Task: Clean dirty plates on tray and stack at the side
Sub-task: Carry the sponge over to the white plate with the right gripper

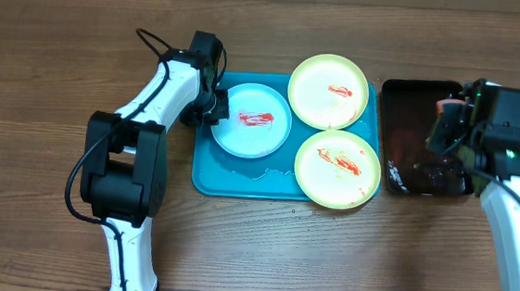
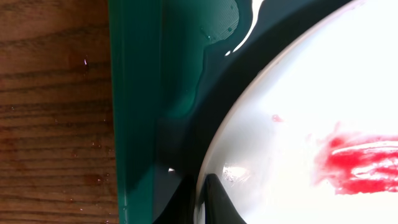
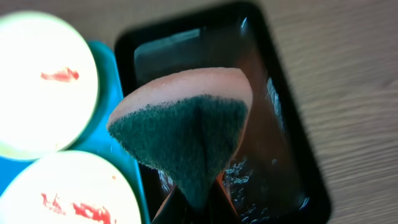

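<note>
Three plates lie on the turquoise tray (image 1: 205, 164): a pale blue-white plate (image 1: 249, 137) at the left and two pale yellow-green plates, one at the back (image 1: 328, 90) and one at the front right (image 1: 337, 168). All carry red sauce smears. My left gripper (image 1: 214, 109) is shut on the left rim of the blue-white plate (image 2: 298, 112), one finger above the rim and one below. My right gripper (image 1: 449, 123) hovers over the black tray (image 1: 425, 138), shut on a folded sponge (image 3: 186, 124), orange with a dark green scouring face.
The black tray (image 3: 286, 155) holds a film of foamy water. A small puddle (image 1: 262, 173) lies on the turquoise tray in front of the blue-white plate. Bare wooden table (image 1: 52, 73) surrounds both trays.
</note>
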You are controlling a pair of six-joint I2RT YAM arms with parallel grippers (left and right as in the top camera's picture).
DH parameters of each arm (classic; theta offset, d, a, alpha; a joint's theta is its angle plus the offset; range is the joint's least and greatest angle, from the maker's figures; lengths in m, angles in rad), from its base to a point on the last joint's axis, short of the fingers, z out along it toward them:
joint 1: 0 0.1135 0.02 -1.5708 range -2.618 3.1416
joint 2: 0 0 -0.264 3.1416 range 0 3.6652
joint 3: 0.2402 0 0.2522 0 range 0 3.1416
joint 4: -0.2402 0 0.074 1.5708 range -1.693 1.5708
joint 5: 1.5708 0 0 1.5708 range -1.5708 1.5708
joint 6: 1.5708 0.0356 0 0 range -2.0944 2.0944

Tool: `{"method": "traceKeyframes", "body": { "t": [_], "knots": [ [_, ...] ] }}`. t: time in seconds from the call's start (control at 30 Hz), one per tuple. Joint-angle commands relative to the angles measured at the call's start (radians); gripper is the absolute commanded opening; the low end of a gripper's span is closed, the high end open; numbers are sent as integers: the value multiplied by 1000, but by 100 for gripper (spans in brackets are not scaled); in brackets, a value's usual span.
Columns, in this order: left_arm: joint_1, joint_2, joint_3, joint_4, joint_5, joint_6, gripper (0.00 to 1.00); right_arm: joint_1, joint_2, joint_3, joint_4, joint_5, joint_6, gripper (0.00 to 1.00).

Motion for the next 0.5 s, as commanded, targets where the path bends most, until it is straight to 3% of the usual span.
{"method": "traceKeyframes", "body": {
  "t": [0.0, 0.27, 0.47],
  "knots": [
    [-3, 29, -28, -15, -25, 2, 4, 0, 119, 135, -87, -82, 28, 4],
    [-3, 29, -28, 1, -25, 2, 4, 0, 435, 596, -486, -122, 46, 4],
    [-3, 29, -28, 7, -25, 2, 4, 0, 553, 701, -567, -159, 66, 4]
  ]
}}
